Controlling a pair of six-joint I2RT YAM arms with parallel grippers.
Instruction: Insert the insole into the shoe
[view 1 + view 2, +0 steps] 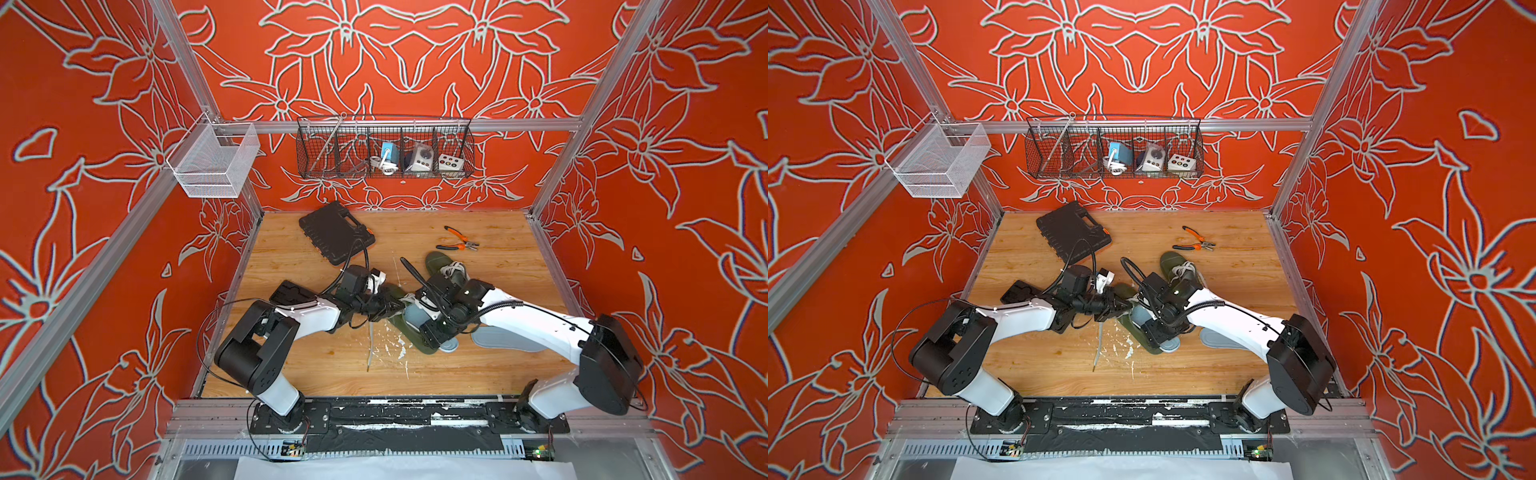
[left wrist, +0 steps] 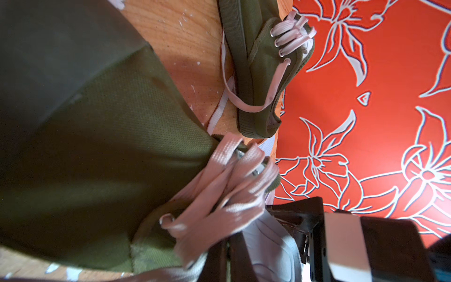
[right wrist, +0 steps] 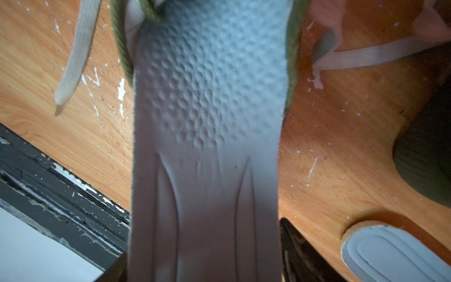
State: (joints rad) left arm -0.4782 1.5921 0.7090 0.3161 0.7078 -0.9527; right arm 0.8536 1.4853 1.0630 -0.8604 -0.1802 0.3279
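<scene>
Insole [image 3: 207, 122] is part-way in: its dimpled forefoot has gone into the mouth of the green shoe [image 2: 97, 146] straight ahead of the right end effector [image 1: 434, 334], while the ridged heel end runs back between that end effector's jaws. Whether they pinch it or only flank it cannot be told. Opposite, the left end effector [image 1: 388, 309] has its jaws together at the shoe's upper, apparently bracing it on the worktop [image 1: 498, 270]. Now the risks. If the toe catches on the tongue or the bunched laces [image 2: 227, 185], a further push would likely buckle the insole rather than seat it. If the brace slips, the shoe could skid away. A loose lace end [image 3: 70, 61] beside the shoe could get dragged along.
</scene>
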